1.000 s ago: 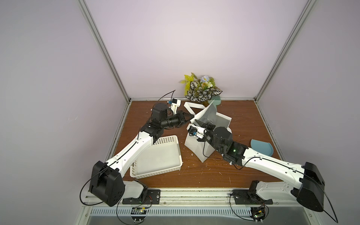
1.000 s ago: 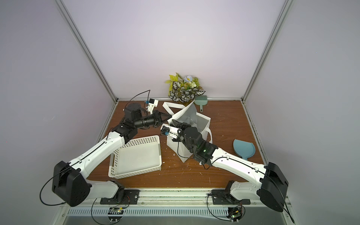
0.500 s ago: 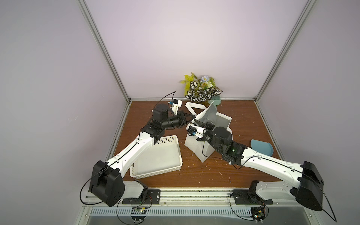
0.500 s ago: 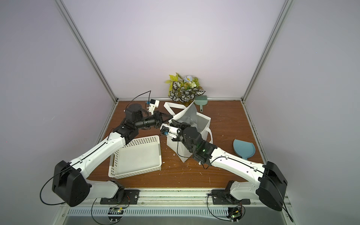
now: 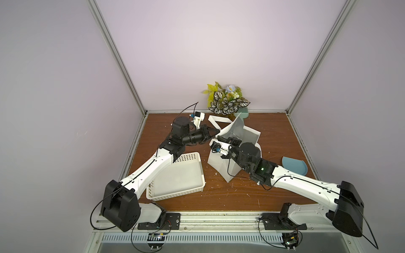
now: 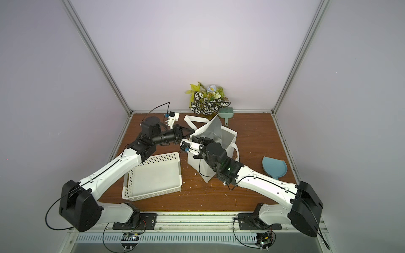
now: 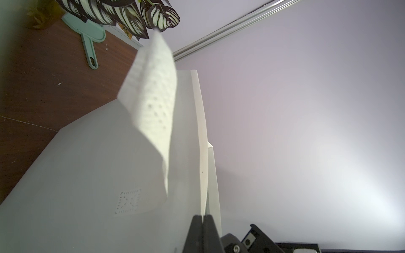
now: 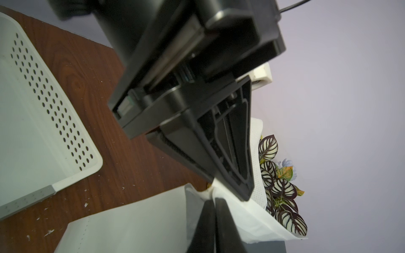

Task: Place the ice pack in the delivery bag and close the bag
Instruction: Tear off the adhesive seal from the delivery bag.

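white basket (image 5: 179, 175), plant (image 5: 226, 103), green brush (image 6: 225, 114), blue dustpan (image 5: 293, 168)

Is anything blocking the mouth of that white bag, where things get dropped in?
Yes. The right gripper, shut on the rim of the delivery bag, reaches across the bag's mouth, with its wrist hanging over the opening. The left gripper is shut on the rim beside it. No ice pack shows in any view.

I am pressing my right gripper (image 8: 215, 210) shut on the crumpled white rim of the delivery bag (image 8: 131, 227). Just past my tips, the left gripper (image 8: 244, 193) is clamping that rim too and filling the middle of my view. A white perforated basket (image 8: 54, 114) is sitting on the wooden table (image 8: 105, 92) near the bag, and a striped-leaf plant (image 8: 282, 197) is showing beyond the bag's edge.
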You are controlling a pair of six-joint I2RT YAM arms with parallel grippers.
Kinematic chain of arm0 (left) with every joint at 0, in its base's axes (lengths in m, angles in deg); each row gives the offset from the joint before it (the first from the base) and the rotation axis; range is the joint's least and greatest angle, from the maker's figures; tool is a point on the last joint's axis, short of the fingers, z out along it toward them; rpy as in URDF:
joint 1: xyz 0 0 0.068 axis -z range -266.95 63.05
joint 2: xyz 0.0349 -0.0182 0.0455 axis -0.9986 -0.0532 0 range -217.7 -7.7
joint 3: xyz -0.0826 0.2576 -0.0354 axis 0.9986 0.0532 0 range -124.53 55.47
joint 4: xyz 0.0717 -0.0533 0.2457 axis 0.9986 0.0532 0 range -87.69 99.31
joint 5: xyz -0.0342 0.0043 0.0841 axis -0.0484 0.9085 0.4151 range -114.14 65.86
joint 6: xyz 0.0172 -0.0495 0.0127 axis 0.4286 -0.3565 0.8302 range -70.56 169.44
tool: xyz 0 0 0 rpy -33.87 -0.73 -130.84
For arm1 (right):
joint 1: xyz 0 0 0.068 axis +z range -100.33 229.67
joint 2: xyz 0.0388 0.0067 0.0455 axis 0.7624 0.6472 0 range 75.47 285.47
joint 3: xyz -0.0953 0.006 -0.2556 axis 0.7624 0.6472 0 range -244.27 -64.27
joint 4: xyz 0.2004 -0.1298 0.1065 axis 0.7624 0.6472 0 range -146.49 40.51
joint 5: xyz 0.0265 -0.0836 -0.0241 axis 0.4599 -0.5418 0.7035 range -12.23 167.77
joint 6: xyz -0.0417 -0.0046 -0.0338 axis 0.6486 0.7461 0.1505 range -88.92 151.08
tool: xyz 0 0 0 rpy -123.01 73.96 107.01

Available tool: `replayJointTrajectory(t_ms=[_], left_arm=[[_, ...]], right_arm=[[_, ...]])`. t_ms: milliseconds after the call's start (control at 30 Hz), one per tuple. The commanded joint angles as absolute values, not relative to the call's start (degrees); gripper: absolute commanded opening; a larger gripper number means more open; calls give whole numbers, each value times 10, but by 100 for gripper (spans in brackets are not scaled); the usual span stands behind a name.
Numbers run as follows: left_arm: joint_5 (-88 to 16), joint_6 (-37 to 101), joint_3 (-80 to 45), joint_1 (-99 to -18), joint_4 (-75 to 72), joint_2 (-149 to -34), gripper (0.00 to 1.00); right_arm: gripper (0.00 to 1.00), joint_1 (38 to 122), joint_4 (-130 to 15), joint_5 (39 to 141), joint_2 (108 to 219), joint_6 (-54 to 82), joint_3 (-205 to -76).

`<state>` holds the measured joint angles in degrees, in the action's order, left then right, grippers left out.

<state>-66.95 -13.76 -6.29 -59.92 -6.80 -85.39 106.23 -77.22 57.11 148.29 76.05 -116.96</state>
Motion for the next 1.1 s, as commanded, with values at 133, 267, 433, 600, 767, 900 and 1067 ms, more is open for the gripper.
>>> replayJointTrajectory(t_ms=[133,267,433,600,767,900,1067], left_arm=[[-669,-112,-80,-593,-52,-866,0],[-667,-102,-86,-596,-39,-868,0],[-668,-93,-89,-608,-25,-864,0],[-667,-82,-94,-615,-9,-859,0],[-664,-64,-106,-619,14,-858,0],[-664,-55,-110,-622,22,-859,0],[-665,-43,-116,-627,34,-859,0]], right_arm=[[0,1066,-802,565,1461,737,-1180],[0,1062,-807,531,1456,726,-1179],[0,1042,-803,497,1443,701,-1182],[0,1010,-795,482,1431,667,-1192],[0,954,-785,441,1437,647,-1210],[0,882,-771,432,1436,617,-1222],[0,805,-784,403,1449,616,-1238]])
